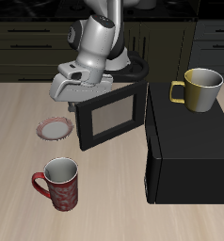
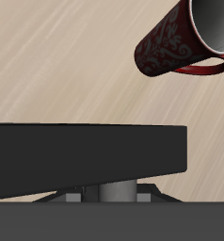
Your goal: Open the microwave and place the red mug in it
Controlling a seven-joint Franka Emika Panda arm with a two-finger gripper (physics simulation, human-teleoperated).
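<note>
Behind the swung-open door of the large matte black microwave, pincer is lowered, spread indeterminate; door risks rebounding shut before small dark red mug is being fetched.

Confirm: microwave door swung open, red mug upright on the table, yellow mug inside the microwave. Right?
Not quite. The yellow mug stands on top of the microwave, not inside it, as the exterior view shows. The rest holds: the door is swung open and the red mug sits upright on the table.
</note>
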